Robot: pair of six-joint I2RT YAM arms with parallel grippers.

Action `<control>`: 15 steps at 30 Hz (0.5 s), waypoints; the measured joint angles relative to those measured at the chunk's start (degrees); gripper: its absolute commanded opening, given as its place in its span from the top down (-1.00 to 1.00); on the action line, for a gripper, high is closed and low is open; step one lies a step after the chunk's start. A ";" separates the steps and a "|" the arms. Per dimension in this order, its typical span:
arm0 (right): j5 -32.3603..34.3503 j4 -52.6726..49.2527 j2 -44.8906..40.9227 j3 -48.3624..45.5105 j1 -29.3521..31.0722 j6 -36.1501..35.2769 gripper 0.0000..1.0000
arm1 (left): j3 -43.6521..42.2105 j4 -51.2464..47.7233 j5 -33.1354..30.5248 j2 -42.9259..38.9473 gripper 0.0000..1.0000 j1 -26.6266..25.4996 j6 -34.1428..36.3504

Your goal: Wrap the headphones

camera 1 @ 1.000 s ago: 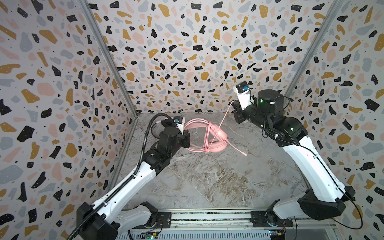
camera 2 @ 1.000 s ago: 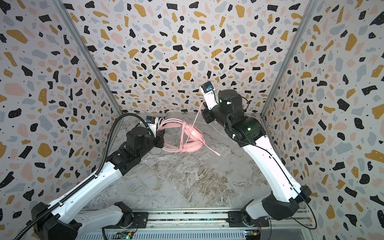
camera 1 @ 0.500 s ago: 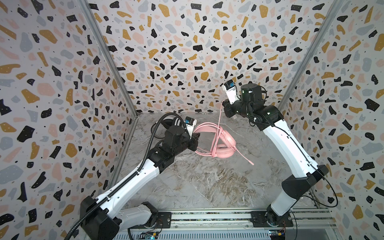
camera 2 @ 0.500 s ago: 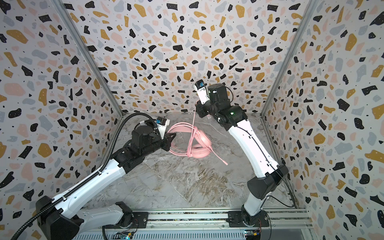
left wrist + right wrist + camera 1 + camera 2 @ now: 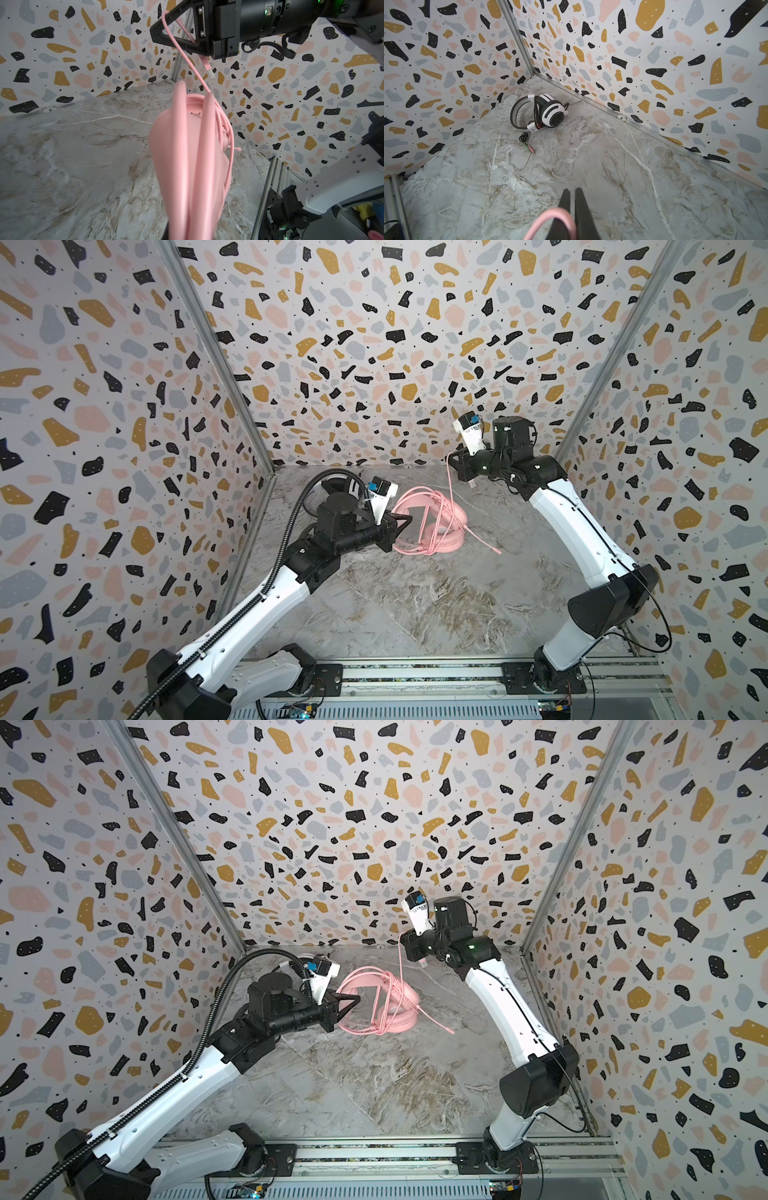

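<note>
- Marble-look worktop point(image 5: 415, 605) is bare and looks slick, boxed in by terrazzo-print walls point(image 5: 374, 344).
- Pink headset point(image 5: 432, 522) hangs in the air well above the worktop, its headband clamped in the left fingers point(image 5: 403, 521).
- Pink cable point(image 5: 450, 477), several loose turns round the headset, rises to the right fingers point(image 5: 155, 35), pinched shut on it near the dangling plug.
- Risk: slack turns could slip off, or a hard pull could drag the headband free.
- White-and-black headset point(image 5: 542, 113) lies in a back corner, well apart.
</note>
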 measured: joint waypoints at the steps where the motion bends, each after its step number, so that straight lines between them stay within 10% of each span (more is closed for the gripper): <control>1: -0.44 0.00 0.00 0.48 -0.13 0.02 0.84 | 0.09 0.15 0.57 0.37 1.00 0.00 -0.13; 15: -10.19 -3.26 5.46 17.92 -0.11 0.52 0.70 | 2.95 7.43 9.03 3.96 1.00 -0.11 -4.26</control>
